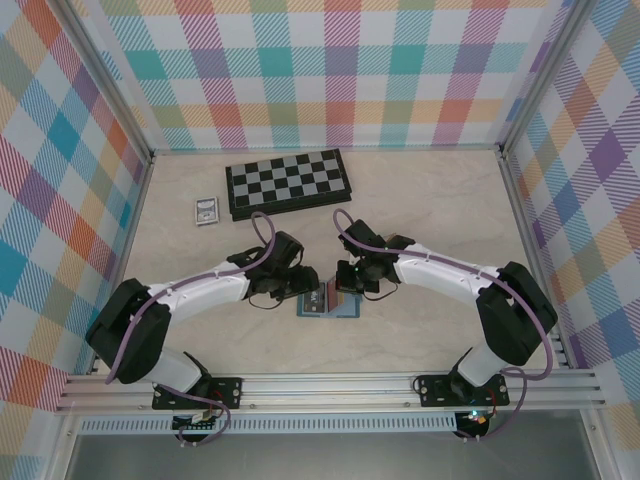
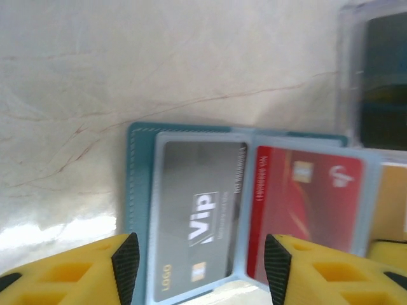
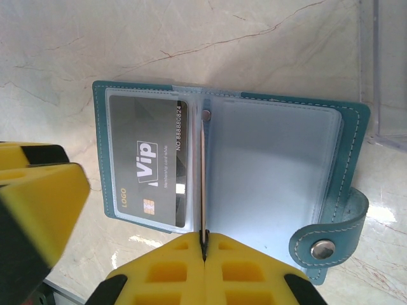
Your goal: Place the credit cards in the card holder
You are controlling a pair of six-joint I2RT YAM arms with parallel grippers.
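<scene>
Teal card holder (image 3: 356, 146); (right pincer (image 3: 203, 240) pinching)

A pale, marble-patterned table (image 1: 430, 200) is carrying several things. A black-and-white chessboard (image 1: 288, 183) is lying flat near its far edge. A small silver-framed rectangle (image 1: 207, 210) is sitting just beside the board's left end. A teal card holder (image 3: 267, 165) is lying open nearer the front, well apart from both.
</scene>
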